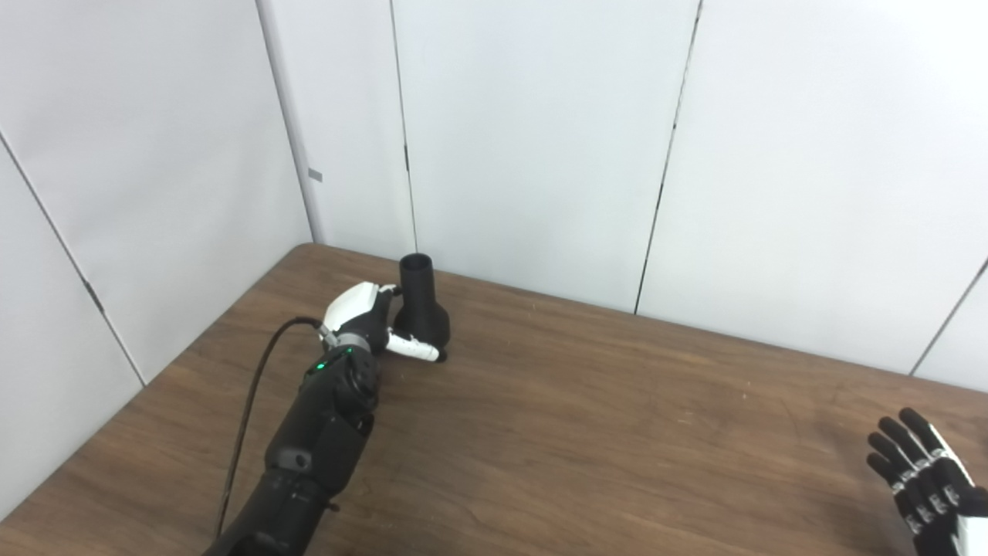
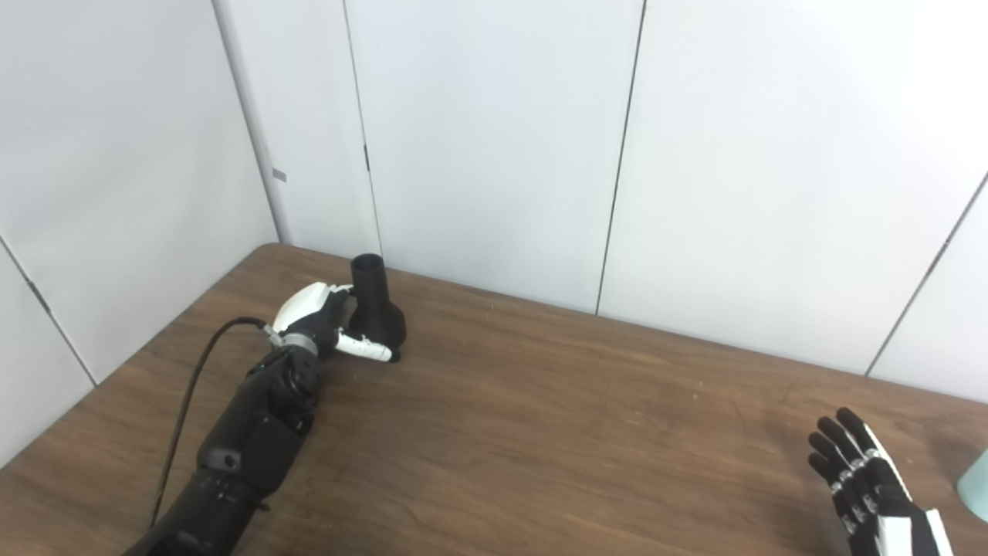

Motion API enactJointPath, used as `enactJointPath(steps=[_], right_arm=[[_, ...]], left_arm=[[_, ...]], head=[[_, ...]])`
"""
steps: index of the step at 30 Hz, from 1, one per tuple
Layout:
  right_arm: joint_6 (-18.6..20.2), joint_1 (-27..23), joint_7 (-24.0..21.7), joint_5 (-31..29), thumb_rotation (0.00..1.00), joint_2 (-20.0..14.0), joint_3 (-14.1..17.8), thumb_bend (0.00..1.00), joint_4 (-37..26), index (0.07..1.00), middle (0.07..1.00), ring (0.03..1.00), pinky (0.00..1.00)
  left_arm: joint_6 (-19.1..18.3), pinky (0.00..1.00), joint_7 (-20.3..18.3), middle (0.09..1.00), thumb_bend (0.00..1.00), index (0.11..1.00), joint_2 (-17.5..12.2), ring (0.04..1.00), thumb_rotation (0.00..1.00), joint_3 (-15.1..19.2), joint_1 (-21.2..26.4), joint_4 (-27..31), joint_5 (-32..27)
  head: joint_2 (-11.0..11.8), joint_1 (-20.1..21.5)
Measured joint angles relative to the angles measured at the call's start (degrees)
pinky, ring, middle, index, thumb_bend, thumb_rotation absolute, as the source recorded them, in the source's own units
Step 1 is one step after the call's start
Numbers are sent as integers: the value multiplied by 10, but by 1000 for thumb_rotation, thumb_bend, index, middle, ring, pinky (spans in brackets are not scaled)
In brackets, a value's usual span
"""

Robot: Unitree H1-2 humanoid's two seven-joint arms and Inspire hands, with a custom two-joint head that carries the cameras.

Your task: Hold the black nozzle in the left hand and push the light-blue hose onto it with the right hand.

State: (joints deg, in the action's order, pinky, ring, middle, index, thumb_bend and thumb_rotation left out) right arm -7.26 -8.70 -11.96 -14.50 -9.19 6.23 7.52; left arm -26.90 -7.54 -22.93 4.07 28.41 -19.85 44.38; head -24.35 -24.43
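- The right hand, black-fingered with a white back, sits lowest in view at the right edge, over the brown wood-grain table; its fingers are spread apart and straight, and it holds nothing.
- Just right of that hand, a small pale-blue sliver shows at the picture's edge in the right eye view only; what it is cannot be told from so little.
- The left arm, black with a small green light near the wrist, runs up from the bottom left, and a thin black cable loops beside it.
- The left hand, white-backed with black fingers, lies at the far left part of the table, against the black plastic nozzle. Its thumb lies across the front of the nozzle's wide base and its other fingers reach round the left side; whether the grasp is tight cannot be told.
- The nozzle stands upright, narrow open tube upward, near the table's back edge.
- Behind stand plain white wall panels with dark seams.
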Motion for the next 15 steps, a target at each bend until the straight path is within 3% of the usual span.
enactJointPath(steps=[15], right_arm=[[1,0,0,4,894,-1,-4,680,0,919,862,855,857]], left_arm=[[0,1000,20,1000,1000,833,-29,1000,321,-49,-6,5,34]], head=[[-6,-2]])
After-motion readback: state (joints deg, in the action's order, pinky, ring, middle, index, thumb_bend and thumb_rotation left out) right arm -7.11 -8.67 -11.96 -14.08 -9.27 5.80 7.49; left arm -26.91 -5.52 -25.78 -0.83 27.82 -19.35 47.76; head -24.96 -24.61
